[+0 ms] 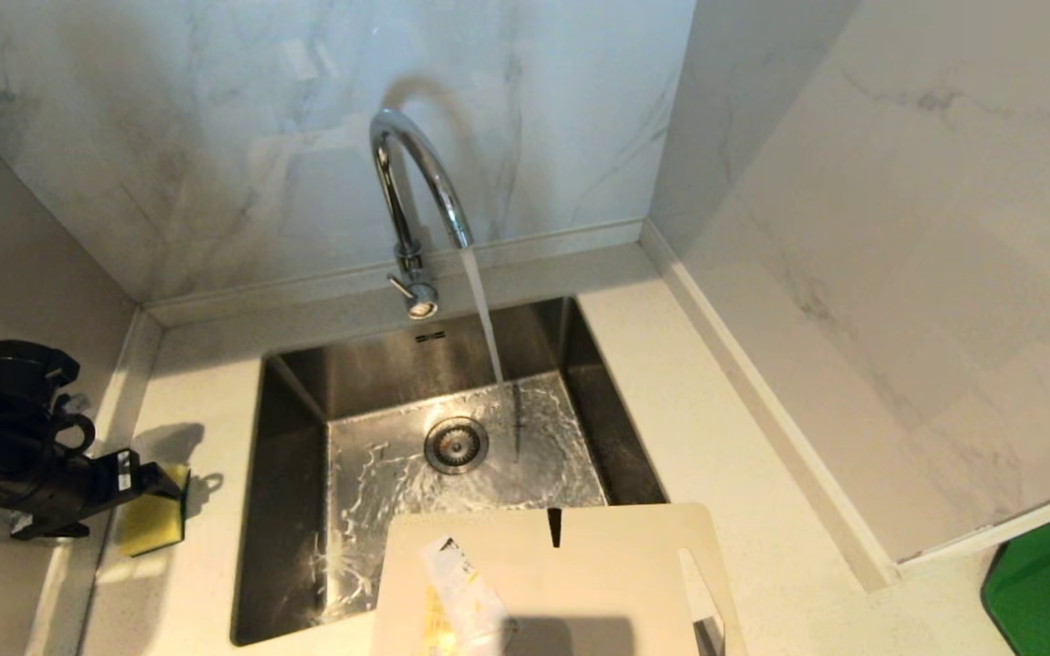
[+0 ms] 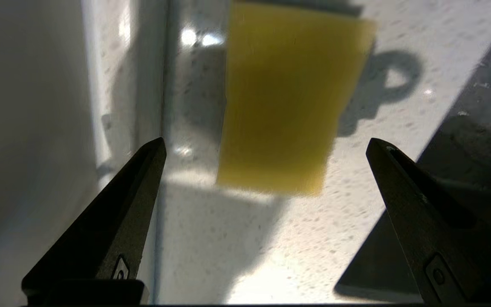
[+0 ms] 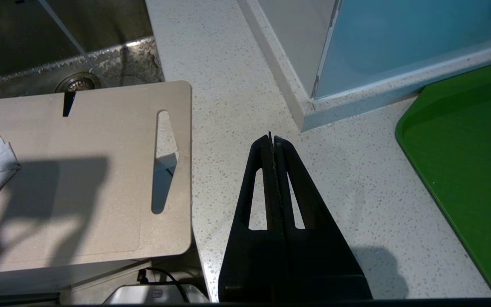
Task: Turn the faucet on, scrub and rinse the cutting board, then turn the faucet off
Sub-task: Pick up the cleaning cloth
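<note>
With water running from the faucet (image 1: 416, 196) and the cutting board (image 1: 552, 583) at the sink's (image 1: 293, 510) six o'clock edge, the left hand (image 2: 266, 147), spread wide, should straddle the sponge (image 2: 290, 98) squarely before closing, while the right hand (image 3: 272, 138) idles pinched shut.
</note>
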Motion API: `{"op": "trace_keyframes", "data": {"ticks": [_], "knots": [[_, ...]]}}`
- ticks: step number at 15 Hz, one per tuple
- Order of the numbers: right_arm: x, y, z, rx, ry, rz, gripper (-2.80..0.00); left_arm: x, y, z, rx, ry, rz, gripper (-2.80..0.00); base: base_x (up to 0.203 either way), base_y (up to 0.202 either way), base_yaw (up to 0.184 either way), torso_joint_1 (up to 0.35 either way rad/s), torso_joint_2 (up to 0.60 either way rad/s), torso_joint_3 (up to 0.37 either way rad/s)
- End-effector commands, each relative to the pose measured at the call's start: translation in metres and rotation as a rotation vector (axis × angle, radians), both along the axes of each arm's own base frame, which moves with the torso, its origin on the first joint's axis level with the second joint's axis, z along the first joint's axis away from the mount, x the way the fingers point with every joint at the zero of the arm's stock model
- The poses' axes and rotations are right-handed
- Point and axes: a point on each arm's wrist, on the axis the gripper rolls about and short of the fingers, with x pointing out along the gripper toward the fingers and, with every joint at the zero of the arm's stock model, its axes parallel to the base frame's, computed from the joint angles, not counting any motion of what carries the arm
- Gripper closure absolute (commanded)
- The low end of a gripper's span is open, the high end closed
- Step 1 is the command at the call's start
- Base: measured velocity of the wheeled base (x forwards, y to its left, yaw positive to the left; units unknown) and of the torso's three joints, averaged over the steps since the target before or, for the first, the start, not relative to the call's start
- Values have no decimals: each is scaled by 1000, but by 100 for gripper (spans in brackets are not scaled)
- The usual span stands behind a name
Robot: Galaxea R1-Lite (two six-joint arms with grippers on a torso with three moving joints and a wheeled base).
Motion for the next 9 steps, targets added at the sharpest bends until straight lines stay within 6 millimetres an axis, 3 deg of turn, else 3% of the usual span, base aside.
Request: {"op": "trace_keyframes", "data": {"ticks": [1, 9], "knots": [[0, 0, 0, 0, 0, 0, 0, 0, 1, -1, -22, -11, -7, -280, 0, 0, 0, 0, 0, 0], [0, 0, 0, 0, 0, 0, 0, 5, 3, -5, -62, -41, -22, -280, 0, 0, 0, 0, 0, 0]]}}
